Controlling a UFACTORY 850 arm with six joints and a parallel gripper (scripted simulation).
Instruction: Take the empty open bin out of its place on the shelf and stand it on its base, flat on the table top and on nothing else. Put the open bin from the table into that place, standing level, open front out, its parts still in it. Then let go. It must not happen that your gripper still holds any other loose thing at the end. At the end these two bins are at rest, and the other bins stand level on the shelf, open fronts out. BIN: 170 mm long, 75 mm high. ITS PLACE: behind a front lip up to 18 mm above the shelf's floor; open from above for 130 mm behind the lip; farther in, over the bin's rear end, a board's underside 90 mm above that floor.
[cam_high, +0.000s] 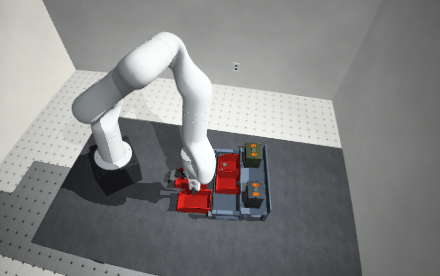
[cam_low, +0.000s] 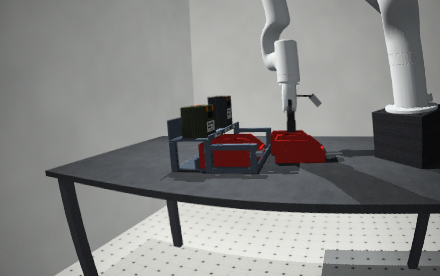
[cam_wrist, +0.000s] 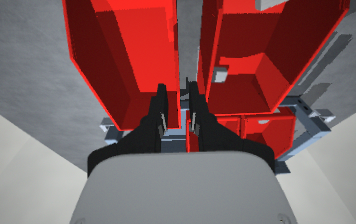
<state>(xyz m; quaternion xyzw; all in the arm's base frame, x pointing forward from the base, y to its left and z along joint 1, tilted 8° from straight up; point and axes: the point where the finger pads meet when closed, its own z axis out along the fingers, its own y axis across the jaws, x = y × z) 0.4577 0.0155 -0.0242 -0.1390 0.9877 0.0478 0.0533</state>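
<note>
Where the tool reaches down, the loaded bin stands close.

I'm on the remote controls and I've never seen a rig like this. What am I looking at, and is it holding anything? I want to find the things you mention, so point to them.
The machine is one white jointed arm (cam_high: 197, 107) (cam_low: 287, 60) ending in a two-fingered gripper (cam_high: 194, 188) (cam_low: 291, 131) (cam_wrist: 178, 93). One picture looks down from above, one from the side, one from the wrist past the fingers.

On the dark table (cam_high: 300, 200) (cam_low: 125, 175) (cam_wrist: 30, 60) are an empty red bin (cam_high: 195, 201) (cam_wrist: 135, 45), a red bin with parts (cam_high: 182, 184) (cam_low: 298, 148) (cam_wrist: 272, 30), and a shelf (cam_high: 268, 180) (cam_low: 173, 157) carrying more bins.

Nothing is gripped: the parted fingers appear to straddle the empty bin's wall.
</note>
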